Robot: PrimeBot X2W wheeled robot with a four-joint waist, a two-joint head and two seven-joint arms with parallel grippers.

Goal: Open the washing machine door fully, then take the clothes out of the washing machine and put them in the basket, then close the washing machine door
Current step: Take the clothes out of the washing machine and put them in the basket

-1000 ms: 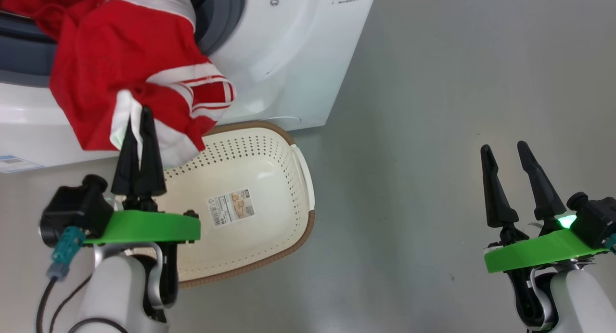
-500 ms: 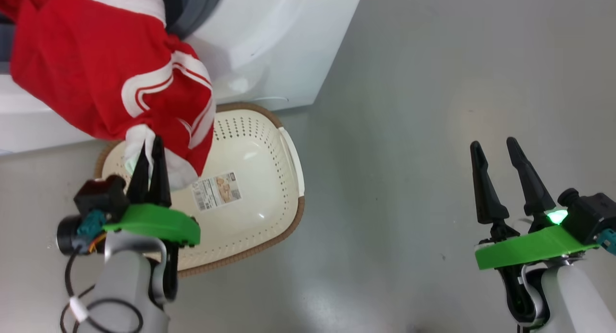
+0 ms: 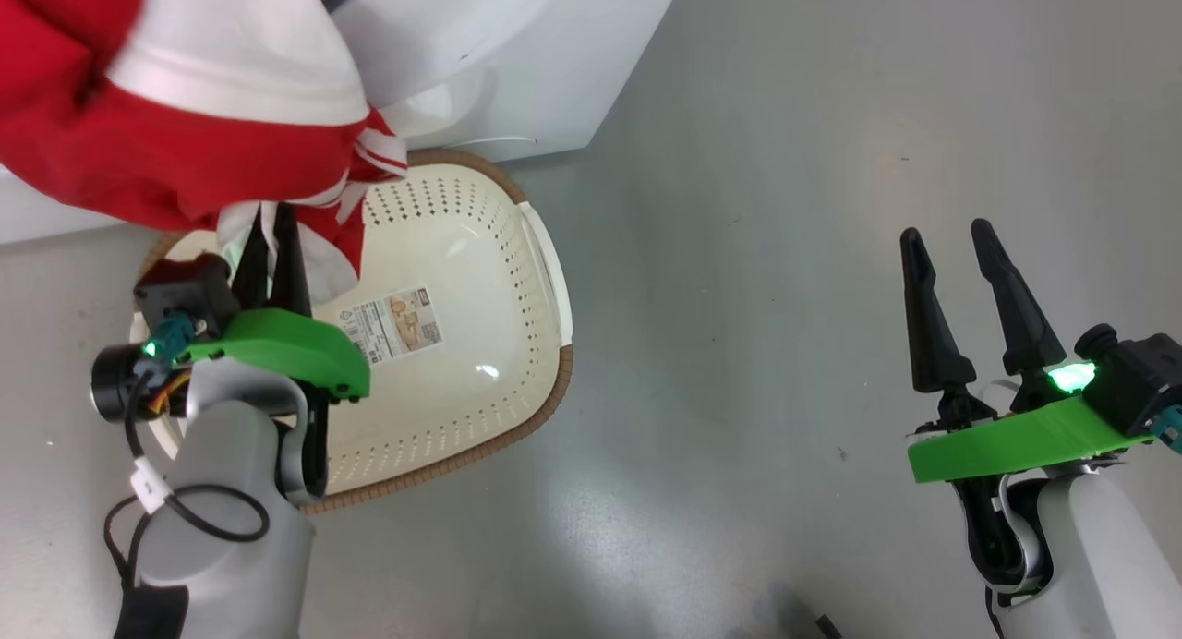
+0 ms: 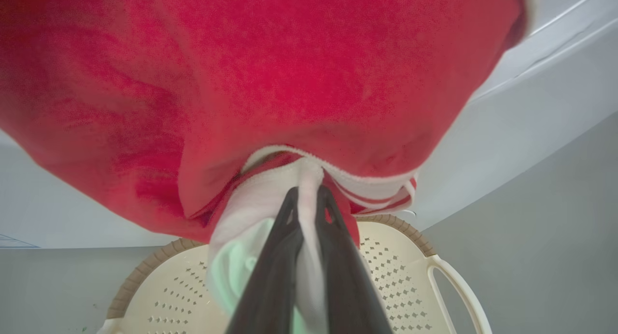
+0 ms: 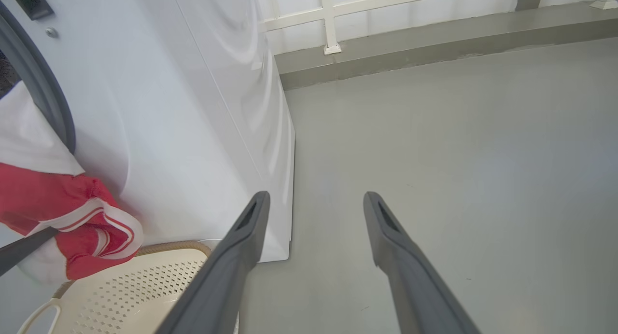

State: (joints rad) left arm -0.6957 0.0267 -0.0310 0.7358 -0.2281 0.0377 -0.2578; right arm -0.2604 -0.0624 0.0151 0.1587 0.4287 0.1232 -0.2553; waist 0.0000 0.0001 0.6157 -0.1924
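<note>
Clothes (image 3: pixel 166 159) hanging above the basket (image 3: pixel 547 279)
Left gripper (image 3: pixel 271 216) pinches the white hem; right gripper (image 3: pixel 945 233) spread wide above the floor (image 3: pixel 739 251)

Grey floor (image 3: pixel 785 205) ahead of me: smooth, slightly glossy, a few small specks. Two things sit on it. The white washing machine (image 3: pixel 526 57) stands flat on its base. The cream basket (image 3: pixel 519 433) is upright just before the machine's lower front edge; can't tell if the rim touches. My right wrist view shows a raised grey kerb (image 5: pixel 410 39) at the far edge, with a white railing post (image 5: pixel 326 15) on it.
</note>
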